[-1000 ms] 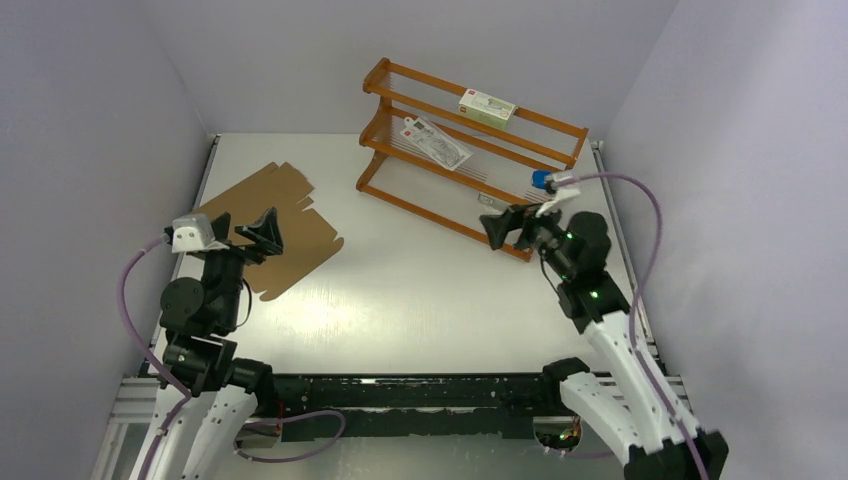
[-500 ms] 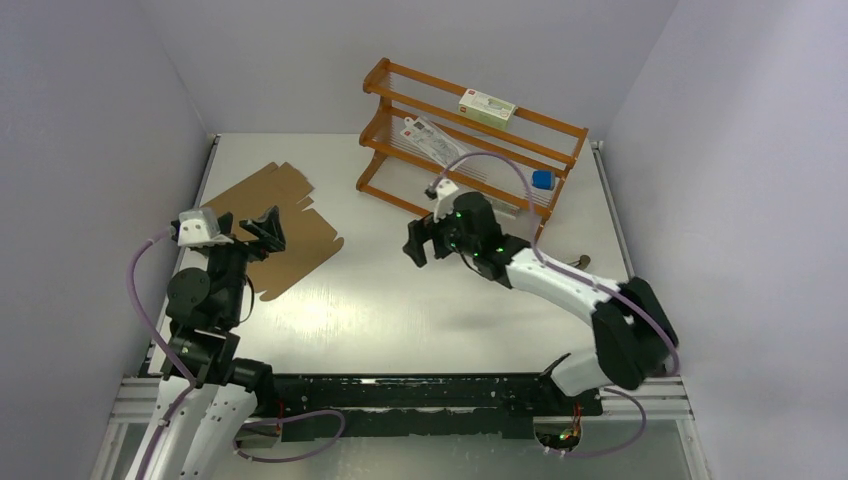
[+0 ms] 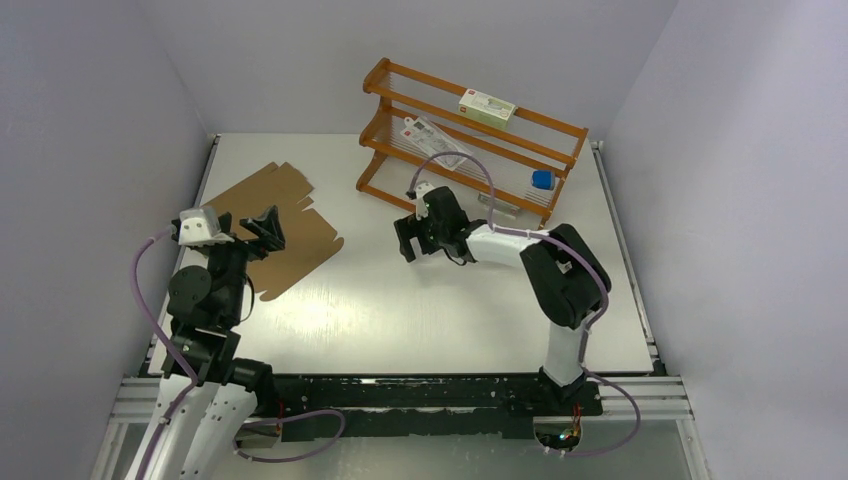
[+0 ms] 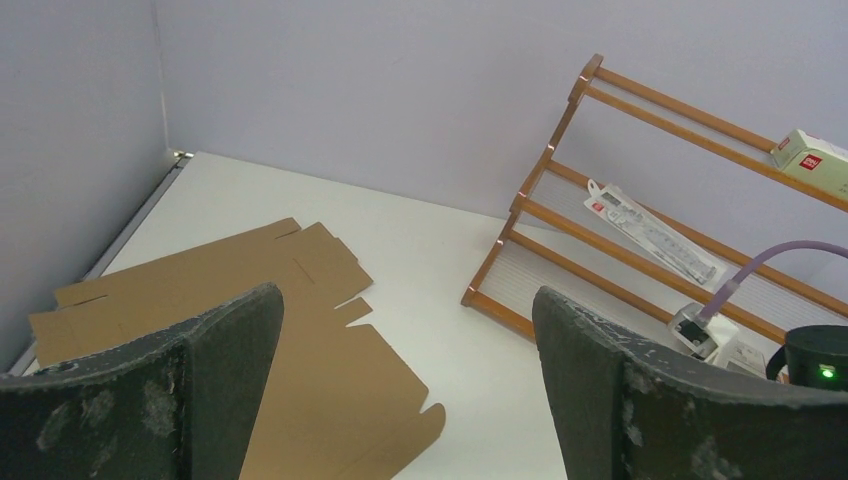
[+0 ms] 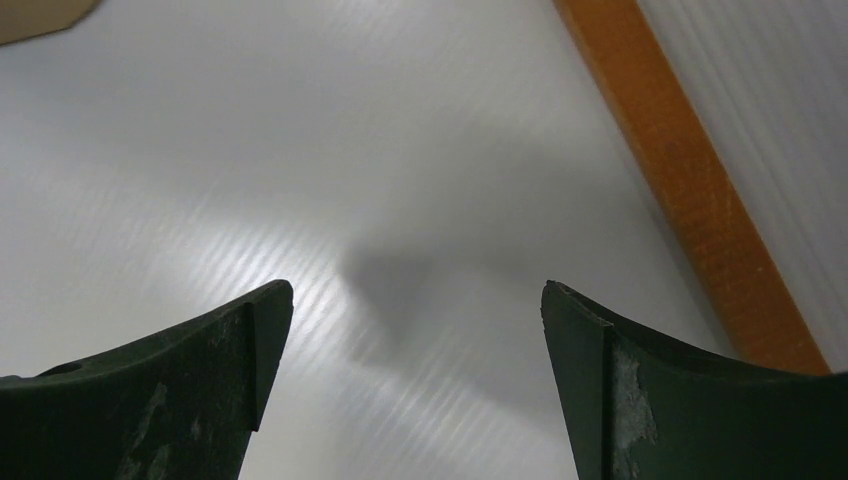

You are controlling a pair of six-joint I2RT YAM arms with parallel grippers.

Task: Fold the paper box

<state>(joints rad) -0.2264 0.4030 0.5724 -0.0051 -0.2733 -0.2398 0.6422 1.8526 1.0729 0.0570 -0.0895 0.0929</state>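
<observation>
the paper box lies as a flat, unfolded brown sheet on the tabletop, out toward 10 o'clock in the top view, near the left wall. its edges sit skew to the tabletop's sides, running roughly 2 to 8 o'clock and 11 to 5 o'clock. the outline looks close to square, and the left arm hides part of it, so a clear long axis is hard to call. the left end effector hangs high over the sheet's near left portion with its fingers spread fully wide and nothing between them. in its wrist view the cardboard fills the lower left, stretching off toward 12 and 1 o'clock. the right end effector is equally wide open and empty, pointed down at bare tabletop just beside the lower rail of the wooden rack. from there the sheet lies at 9 o'clock, well apart, and only a sliver of its corner shows at the top left of the right wrist view. no flap is raised yet, so folding has not begun. the left arm is plainly the nearer one, and the right would have to travel toward 9 o'clock before it could help pin or lift a panel.
</observation>
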